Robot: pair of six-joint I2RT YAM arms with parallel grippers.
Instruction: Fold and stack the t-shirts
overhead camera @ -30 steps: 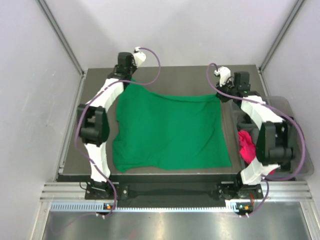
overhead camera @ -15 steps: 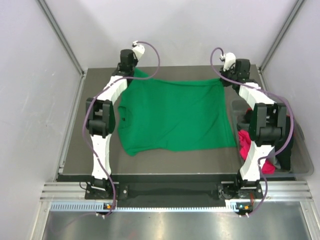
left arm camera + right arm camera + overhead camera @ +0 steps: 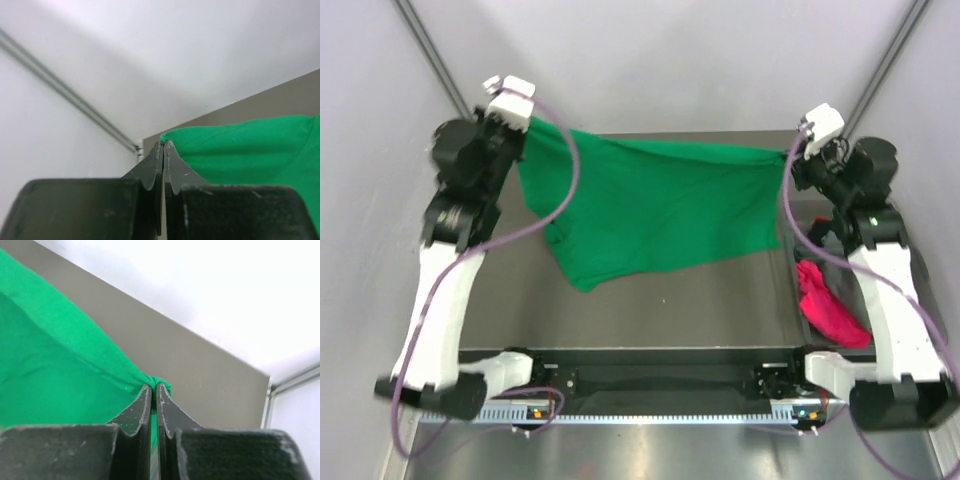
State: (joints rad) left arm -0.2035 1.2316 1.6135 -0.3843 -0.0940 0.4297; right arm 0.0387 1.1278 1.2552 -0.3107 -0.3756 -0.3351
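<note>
A bright green t-shirt hangs stretched between both raised arms above the dark table, its lower part draping toward the surface. My left gripper is shut on the shirt's far left corner; in the left wrist view green cloth is pinched at the closed gripper tips. My right gripper is shut on the far right corner, where bunched green cloth sits at the closed tips. A magenta-pink t-shirt lies crumpled at the right.
A clear bin at the table's right edge holds the magenta shirt and some dark cloth. White enclosure walls with metal corner rails close in on the back and sides. Purple cables loop off both arms.
Both arms have risen high and spread outward, lifting the green shirt's far edge off the table. The shirt now hangs taut between them instead of lying flat.
</note>
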